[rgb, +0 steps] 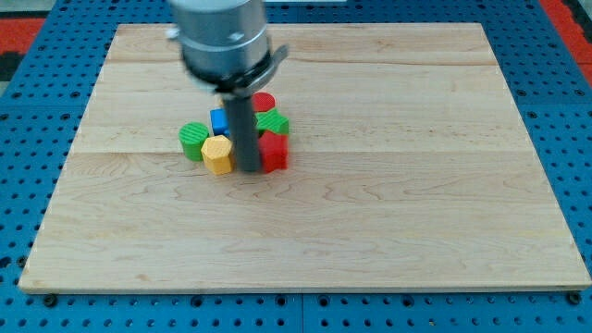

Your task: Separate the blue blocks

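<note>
You are looking at a pale wooden worktop (pixel 416 185) lying on a blue pegboard surface (pixel 28 185). All the blocks sit in one tight huddle, left of the worktop's middle and nearer its top edge than its bottom edge.

There is no gripper on this arm, so nothing is held wide, narrow or closed; it ends in a dark rod (pixel 244 129) hanging from a grey round housing (pixel 222 37). My tip (pixel 250 169) rests on the worktop at the huddle's bottom side, between the yellow block (pixel 217 154) on the view's left and the red block (pixel 273 153) on the view's right, touching or nearly touching both.

Only one blue block (pixel 220 121) can be made out: it sits just above the yellow block, its right part hidden behind the rod. You cannot tell whether a second blue block lies behind the rod.

A green round block (pixel 193 141) marks the huddle's left end, touching the yellow one. A green block (pixel 274 123) with a ridged top sits just above the red block, and a red round block (pixel 265 102) lies at the huddle's top, partly hidden by the rod.
</note>
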